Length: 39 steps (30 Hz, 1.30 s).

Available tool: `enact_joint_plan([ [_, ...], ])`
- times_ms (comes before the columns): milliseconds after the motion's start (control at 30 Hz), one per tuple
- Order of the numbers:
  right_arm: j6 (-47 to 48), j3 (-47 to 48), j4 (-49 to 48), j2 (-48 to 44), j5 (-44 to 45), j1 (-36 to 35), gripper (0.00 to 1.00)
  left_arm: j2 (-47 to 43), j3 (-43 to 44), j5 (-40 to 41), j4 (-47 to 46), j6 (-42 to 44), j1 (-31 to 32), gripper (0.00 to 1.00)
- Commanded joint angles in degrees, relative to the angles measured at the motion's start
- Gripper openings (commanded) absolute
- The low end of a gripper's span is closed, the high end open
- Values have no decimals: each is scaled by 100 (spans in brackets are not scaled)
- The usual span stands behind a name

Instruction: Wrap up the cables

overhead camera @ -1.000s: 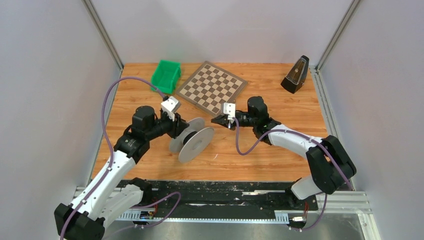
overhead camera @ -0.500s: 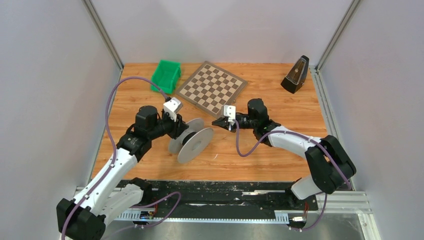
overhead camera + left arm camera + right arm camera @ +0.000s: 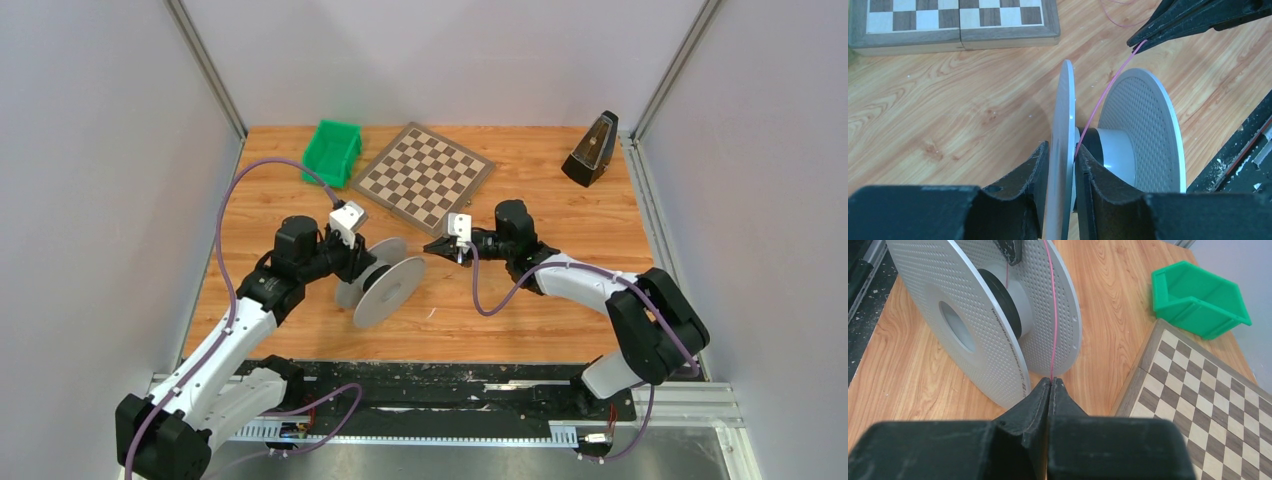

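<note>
Now, at left, the left gripper [image 3: 360,268] is clamped on the rim of one flange of the spool [image 3: 386,286]; the left wrist view shows one finger [image 3: 1035,167] on each face of that thin disc. Spool is held on edge above the table [image 3: 540,310], near the middle, slightly tilted. Its second flange faces the near right, free of both grippers.

Cable [image 3: 1104,96], thin and pink, leaves the hub between the two flanges. It runs straight and taut to the right, up to the right gripper [image 3: 436,243]. Right gripper is pinched closed on the cable, jaws pressed together with the strand emerging at the tips. It sits just right of the spool, not touching it. A loose bit of the same pink strand lies on the table beyond the tips.

Far side, left to right: green bin [image 3: 333,150], chessboard [image 3: 423,175], metronome [image 3: 592,148], all well apart from the spool.
</note>
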State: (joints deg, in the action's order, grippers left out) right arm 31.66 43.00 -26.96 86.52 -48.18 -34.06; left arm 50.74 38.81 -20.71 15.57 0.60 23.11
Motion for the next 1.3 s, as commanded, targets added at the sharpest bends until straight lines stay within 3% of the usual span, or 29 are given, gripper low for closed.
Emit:
enact_joint_plan([
  [0, -4, -28, -372, 39, -213, -31, 0, -3, 31, -135, -142, 163, -9, 30],
  [167, 241, -31, -187, 99, -257, -30, 0, 28, 7, -192, -197, 174, -9, 23],
  [500, 391, -212, -336, 311, -262, -30, 0, 74, 23, -188, -138, 234, -9, 28],
  [800, 473, -231, -327, 449, -268, -31, 0, 70, -12, -278, -151, 255, -10, 21],
  [1000, 434, -260, -413, 416, -314, -33, 0, 137, 8, -434, -142, 264, -9, 0],
  [1067, 355, -266, -482, 426, -274, -31, 0, 132, 43, -483, -97, 248, -10, 0],
  [1200, -244, -116, -429, 325, 15, -33, 11, 167, 229, -399, 109, 166, -9, 0],
  [1267, -450, -123, -369, 105, 50, -38, 6, 178, 396, -333, 338, 156, -9, 0],
])
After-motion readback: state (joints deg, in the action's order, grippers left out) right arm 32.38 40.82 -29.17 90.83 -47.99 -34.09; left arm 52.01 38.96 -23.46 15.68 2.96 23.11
